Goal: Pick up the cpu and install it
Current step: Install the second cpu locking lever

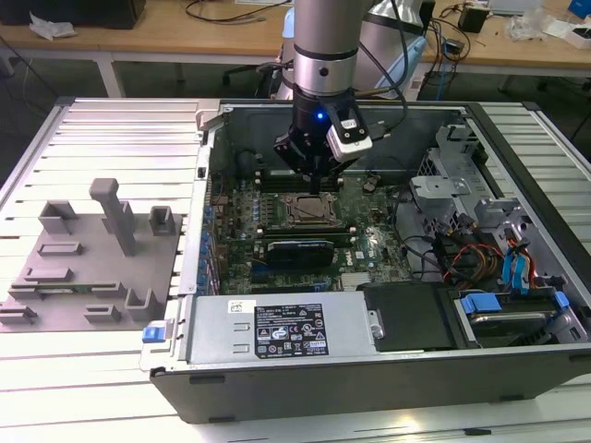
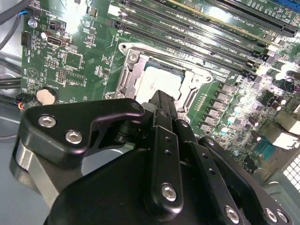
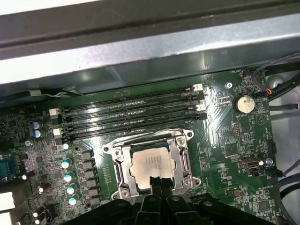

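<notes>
Across the middle of the exterior view lies the open computer case, flat on its side so the green board faces up for work from above. At upper centre the arm hangs straight down, bringing the gripper over the socket frame. Low centre in the first wrist view, the cpu sits seated inside that frame. Gripper fingertips are pinched together, narrow, their tip just over the chip's edge, holding nothing.
</notes>
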Controlling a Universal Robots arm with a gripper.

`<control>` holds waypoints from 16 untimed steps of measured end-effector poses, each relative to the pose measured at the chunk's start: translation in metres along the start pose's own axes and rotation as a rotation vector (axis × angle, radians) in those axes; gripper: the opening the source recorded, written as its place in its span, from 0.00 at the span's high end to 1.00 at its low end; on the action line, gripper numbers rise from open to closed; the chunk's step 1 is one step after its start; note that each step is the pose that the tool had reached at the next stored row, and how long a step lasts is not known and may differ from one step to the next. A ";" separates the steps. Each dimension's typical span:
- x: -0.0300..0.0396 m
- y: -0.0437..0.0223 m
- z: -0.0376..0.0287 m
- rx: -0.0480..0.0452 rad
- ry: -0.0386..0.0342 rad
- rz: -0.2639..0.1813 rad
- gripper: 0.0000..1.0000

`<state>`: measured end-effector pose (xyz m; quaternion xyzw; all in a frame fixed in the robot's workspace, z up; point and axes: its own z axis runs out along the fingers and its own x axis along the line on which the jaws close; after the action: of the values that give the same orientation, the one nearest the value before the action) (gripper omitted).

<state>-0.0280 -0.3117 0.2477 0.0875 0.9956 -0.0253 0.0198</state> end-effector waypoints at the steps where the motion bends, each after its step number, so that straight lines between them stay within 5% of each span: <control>1: 0.0000 -0.0001 0.0000 0.0001 0.0000 0.000 0.89; 16: -0.0031 -0.0179 0.0010 0.0003 -0.0001 0.000 0.89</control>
<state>-0.0280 -0.3298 0.2477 0.0876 0.9956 -0.0254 0.0198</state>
